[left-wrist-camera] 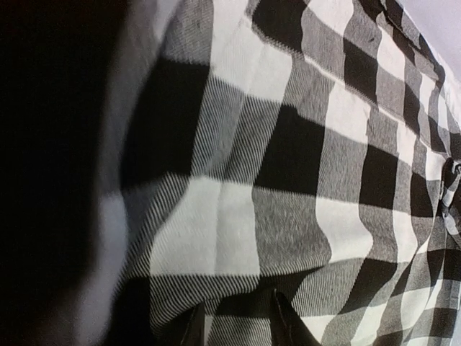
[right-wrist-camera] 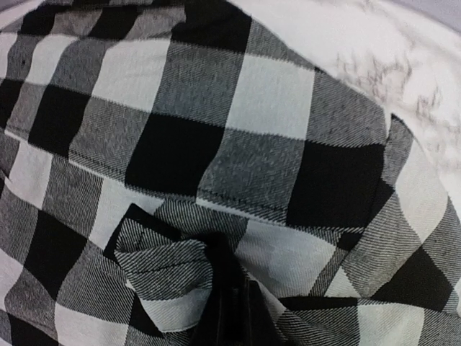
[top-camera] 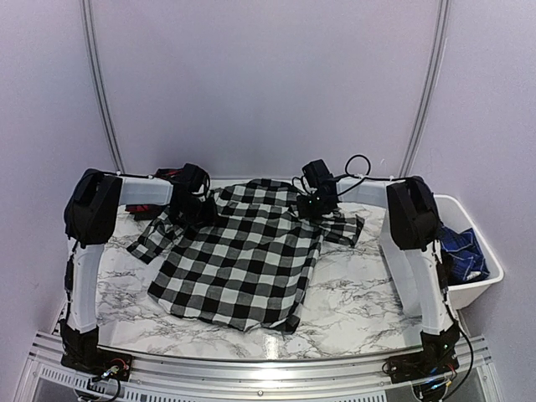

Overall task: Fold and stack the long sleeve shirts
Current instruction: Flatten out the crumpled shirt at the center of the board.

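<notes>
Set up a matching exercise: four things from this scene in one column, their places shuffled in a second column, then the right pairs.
Things:
1. black-and-white shirt
2. white bin
3. left end effector
4. right end effector

Places:
A. at the scene's right side, blue cloth inside
B. on the shirt's far edge, left side
C. spread over the marble table
D. on the shirt's far edge, right side

Pairs: 1-C, 2-A, 3-B, 4-D

A white bin point(top-camera: 481, 283) holding blue cloth point(top-camera: 466, 251) sits beside the marble table point(top-camera: 356, 303).
</notes>
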### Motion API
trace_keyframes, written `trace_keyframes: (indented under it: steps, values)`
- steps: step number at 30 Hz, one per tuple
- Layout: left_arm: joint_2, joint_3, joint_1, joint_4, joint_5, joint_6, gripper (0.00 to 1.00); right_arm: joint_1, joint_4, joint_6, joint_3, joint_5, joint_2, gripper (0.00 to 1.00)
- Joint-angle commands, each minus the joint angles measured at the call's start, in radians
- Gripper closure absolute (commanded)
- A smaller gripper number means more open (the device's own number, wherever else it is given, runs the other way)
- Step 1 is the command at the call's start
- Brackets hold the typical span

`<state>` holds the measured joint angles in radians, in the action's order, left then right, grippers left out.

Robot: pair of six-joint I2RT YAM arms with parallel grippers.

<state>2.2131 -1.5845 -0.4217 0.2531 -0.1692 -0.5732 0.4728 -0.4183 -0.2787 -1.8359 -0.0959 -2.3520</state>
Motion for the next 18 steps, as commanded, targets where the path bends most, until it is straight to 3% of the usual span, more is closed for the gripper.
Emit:
trace_keyframes:
  steps: [1, 5, 10, 15, 18]
  values:
    - [0.136, -0.170, 0.049, 0.108, -0.004, 0.034, 0.67, -0.036, -0.111, 0.057, -0.261, 0.058, -0.133, 0.93]
    - [0.191, -0.283, 0.071, 0.156, -0.011, 0.058, 0.67, -0.029, -0.191, 0.081, -0.381, 0.034, -0.122, 0.74]
    - [0.166, -0.312, 0.070, 0.179, -0.021, 0.105, 0.64, 0.017, -0.149, 0.086, -0.189, -0.029, 0.144, 0.49]
    - [0.122, -0.319, 0.070, 0.181, -0.079, 0.107, 0.63, 0.144, -0.087, 0.025, 0.167, -0.151, 0.447, 0.46]
    - [0.055, -0.303, 0.062, 0.183, -0.110, 0.101, 0.62, 0.234, -0.066, -0.056, 0.385, -0.204, 0.610, 0.51]
